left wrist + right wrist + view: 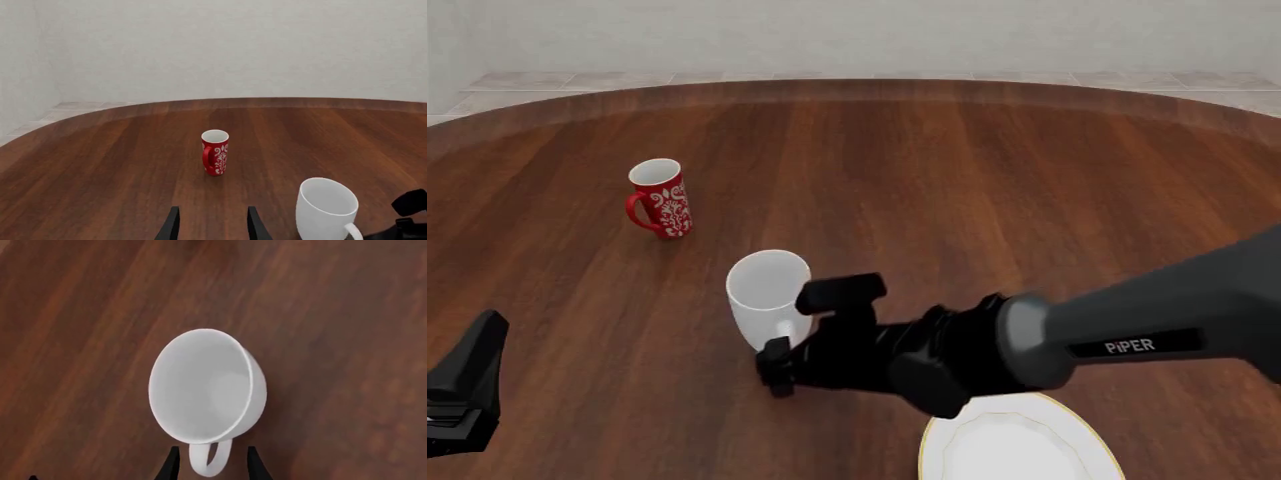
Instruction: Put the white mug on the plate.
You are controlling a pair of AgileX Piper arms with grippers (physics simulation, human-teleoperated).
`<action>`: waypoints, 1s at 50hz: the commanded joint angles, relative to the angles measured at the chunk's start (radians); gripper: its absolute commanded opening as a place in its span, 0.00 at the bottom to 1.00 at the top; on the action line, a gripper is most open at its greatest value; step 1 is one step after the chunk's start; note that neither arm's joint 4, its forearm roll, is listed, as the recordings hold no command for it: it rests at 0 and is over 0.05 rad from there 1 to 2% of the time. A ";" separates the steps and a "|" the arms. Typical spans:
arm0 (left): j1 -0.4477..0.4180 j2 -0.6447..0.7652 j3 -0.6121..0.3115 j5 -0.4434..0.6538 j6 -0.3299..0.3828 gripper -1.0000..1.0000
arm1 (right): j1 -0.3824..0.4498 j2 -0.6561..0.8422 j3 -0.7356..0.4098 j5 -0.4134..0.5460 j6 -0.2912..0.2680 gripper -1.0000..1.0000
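The word "PiPER" is printed in white letters on the dark grey right arm (1174,325), on its forearm segment. No other text is readable.

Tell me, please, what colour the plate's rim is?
Thin gold-yellow, on the white plate; shows best in the front view.

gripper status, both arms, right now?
Left gripper: open, holding nothing.
Right gripper: open, fingers either side of the white mug's handle, not closed on it.
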 commanded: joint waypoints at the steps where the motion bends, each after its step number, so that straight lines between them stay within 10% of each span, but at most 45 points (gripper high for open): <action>1: 0.000 0.000 0.000 0.000 0.000 1.00 | 0.016 0.041 0.000 -0.026 0.023 1.00; 9: 0.000 0.000 0.000 0.000 0.000 1.00 | 0.013 0.034 -0.007 -0.014 0.014 1.00; 10: 0.000 0.000 0.000 0.000 0.000 1.00 | 0.013 0.032 -0.008 -0.012 0.013 0.00; 50: 0.000 0.000 0.000 0.000 0.000 1.00 | -0.009 -0.106 -0.023 0.134 -0.092 0.00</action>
